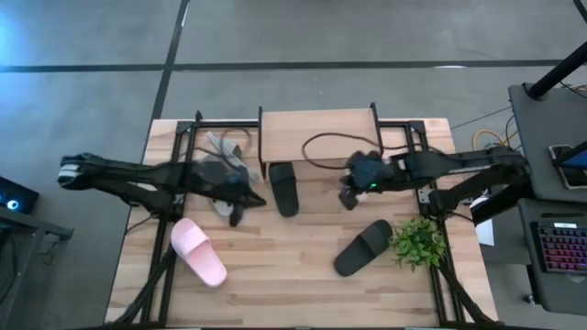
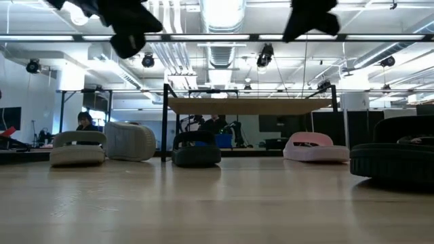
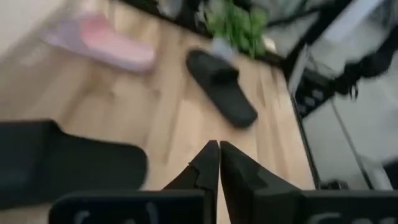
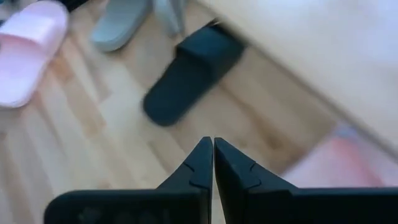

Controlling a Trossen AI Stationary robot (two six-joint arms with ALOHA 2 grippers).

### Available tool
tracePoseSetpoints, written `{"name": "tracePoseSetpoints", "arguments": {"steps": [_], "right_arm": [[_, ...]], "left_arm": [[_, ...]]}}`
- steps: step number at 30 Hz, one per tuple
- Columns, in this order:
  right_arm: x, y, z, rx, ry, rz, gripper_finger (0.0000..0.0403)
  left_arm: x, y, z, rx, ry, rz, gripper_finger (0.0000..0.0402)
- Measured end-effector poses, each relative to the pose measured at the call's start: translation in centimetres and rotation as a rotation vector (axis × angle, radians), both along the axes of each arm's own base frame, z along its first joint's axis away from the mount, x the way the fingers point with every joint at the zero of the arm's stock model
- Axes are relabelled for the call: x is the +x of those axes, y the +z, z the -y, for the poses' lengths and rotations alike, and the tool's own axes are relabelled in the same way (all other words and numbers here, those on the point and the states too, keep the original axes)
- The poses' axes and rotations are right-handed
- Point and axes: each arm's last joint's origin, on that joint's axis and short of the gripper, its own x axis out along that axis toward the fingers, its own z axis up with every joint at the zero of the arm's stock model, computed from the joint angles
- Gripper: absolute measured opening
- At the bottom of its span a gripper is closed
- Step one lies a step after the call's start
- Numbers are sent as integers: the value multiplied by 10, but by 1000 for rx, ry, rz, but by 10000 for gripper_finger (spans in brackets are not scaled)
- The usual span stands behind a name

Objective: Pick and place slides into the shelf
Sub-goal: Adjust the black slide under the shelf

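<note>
The shelf (image 1: 316, 137) stands at the table's far edge, its plank top clear of slides. One black slide (image 1: 282, 188) lies sole-down at the shelf's front, between both grippers. A second black slide (image 1: 362, 247) and a pink slide (image 1: 199, 252) lie nearer. Two grey slides (image 1: 225, 151) lie partly hidden under my left arm. Another pink slide (image 4: 336, 162) shows blurred beneath the plank. My left gripper (image 1: 237, 216) is shut, raised left of the black slide (image 3: 62, 162). My right gripper (image 1: 348, 197) is shut, raised to its right (image 4: 186, 71).
A small green plant (image 1: 417, 243) stands near the table's right edge, beside the second black slide. A dark cable (image 1: 335, 142) loops over the shelf's plank. Bare wood shows in the middle and along the near edge (image 1: 293, 293). People and equipment show in the room beyond.
</note>
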Motion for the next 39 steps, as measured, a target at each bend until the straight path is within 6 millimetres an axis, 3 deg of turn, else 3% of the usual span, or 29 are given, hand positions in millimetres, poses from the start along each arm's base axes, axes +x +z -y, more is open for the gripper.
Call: {"name": "tracePoseSetpoints", "arguments": {"steps": [2, 7, 9, 18, 21, 29, 36, 39], "right_arm": [[-12, 7, 1, -33, -22, 17, 9], [-33, 18, 3, -99, -55, 57, 9], [-39, 20, 4, -117, -37, 62, 9], [-47, 15, 5, -156, 3, 3, 9], [-49, 12, 5, -158, 5, -15, 9], [-53, 6, 6, -165, 5, -28, 9], [-54, 8, 8, -217, -43, -15, 9], [-54, 8, 8, -217, -43, -16, 9]], "left_arm": [[20, 0, 9, 2, -32, -6, 0], [59, -38, 30, 91, 8, -193, 0], [70, -44, 36, 117, 37, -208, 0], [117, -76, 51, 152, 61, -297, 0], [126, -95, 53, 168, 59, -366, 0], [128, -125, 41, 275, 184, -500, 0], [114, -127, 8, 333, 354, -642, 0], [105, -112, 3, 324, 406, -645, 0]]}}
